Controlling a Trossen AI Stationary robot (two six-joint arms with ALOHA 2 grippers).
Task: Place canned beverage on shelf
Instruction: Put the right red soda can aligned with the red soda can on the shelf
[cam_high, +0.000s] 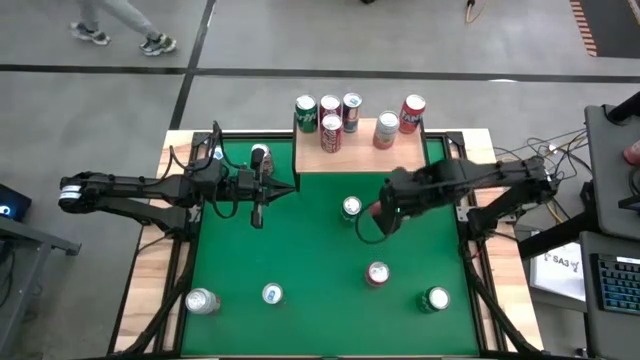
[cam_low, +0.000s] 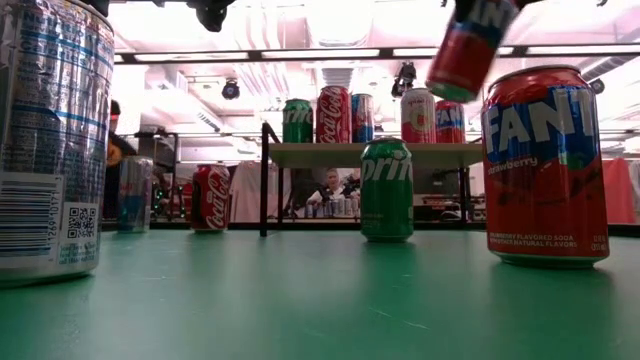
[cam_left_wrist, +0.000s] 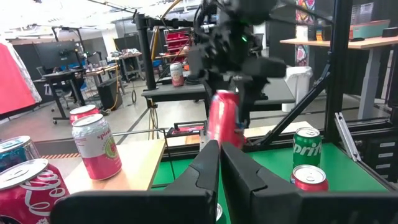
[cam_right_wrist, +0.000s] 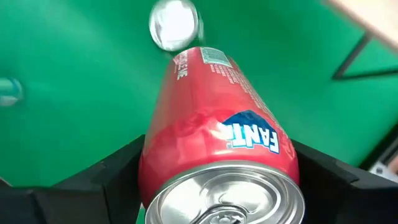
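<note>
Red Fanta can (cam_right_wrist: 217, 155) in right gripper (cam_high: 378, 212), six cans on shelf (cam_high: 362, 155).

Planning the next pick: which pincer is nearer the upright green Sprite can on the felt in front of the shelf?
Right. The right pincer, holding a red Fanta can off the felt, hangs just beside the Sprite can. The left pincer, shut, sits well across the table on the can's other side.

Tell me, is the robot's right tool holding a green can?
No, the right tool grips a red Fanta can, lifted above the green table.
</note>
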